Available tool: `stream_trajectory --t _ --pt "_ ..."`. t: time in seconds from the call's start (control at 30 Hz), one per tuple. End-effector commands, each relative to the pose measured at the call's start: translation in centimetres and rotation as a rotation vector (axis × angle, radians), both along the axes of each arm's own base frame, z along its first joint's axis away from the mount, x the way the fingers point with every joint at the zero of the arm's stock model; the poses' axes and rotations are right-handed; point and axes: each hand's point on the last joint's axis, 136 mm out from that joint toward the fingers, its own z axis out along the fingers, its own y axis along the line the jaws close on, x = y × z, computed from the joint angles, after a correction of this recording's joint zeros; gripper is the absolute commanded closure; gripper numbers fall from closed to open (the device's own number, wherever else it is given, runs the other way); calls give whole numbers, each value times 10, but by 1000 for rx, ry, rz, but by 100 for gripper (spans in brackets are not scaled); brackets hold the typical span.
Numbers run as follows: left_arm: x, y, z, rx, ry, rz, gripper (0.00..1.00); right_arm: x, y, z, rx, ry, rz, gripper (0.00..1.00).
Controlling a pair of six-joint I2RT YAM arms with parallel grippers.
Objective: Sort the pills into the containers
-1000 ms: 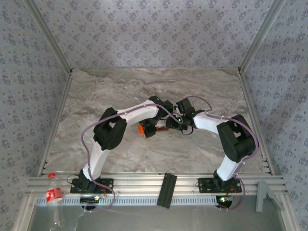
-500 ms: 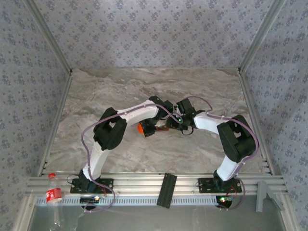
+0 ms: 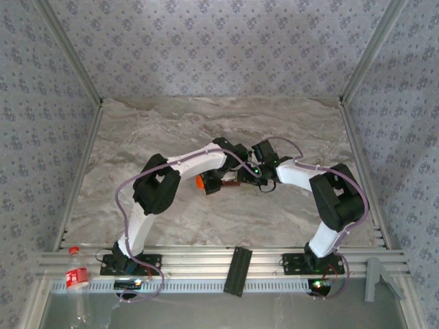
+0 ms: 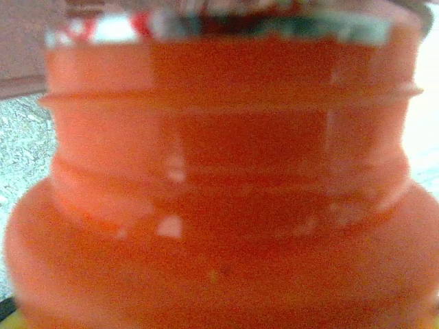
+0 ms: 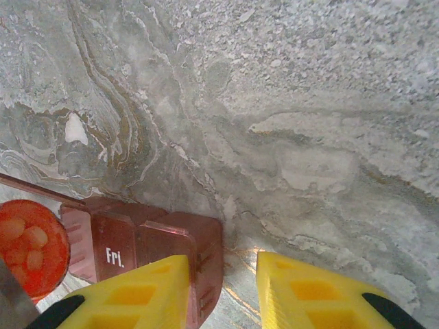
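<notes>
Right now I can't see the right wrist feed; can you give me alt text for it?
The right gripper, yellow fingers nearly shut, sits beside a reddish-brown pill organizer with a compartment marked "Fri." on the marble table. At lower left, the open mouth of the orange bottle shows pale pills inside.

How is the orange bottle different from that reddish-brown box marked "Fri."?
The orange bottle is round, bright orange and open at its mouth, with pale pills visible inside; the reddish-brown box is rectangular, darker, and split into joined compartments, one marked "Fri.". No pills are visible in the box. Both are see-through plastic and sit side by side on the marble table.
</notes>
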Motion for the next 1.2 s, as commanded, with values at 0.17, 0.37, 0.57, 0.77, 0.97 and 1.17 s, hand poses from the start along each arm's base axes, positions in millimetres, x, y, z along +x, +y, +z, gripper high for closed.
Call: stream_trajectory --t 0.17,0.37,0.57,0.77,0.97,1.17 --pt "-10 4 15 9 3 -38 100 -5 -4 -2 2 26 -13 67" --pt "-13 7 9 25 18 -46 100 -4 -4 -2 4 25 -12 67" --pt "-10 6 8 45 -2 -64 100 -5 -5 -2 3 26 -13 67" --pt "-5 6 8 69 -35 -87 100 -6 -4 -4 5 30 -12 67" --pt "-1 3 10 81 -67 -112 100 -5 -5 -5 6 33 -15 67" --pt "-1 1 10 81 -81 -129 100 -5 -5 -5 8 32 -18 67"
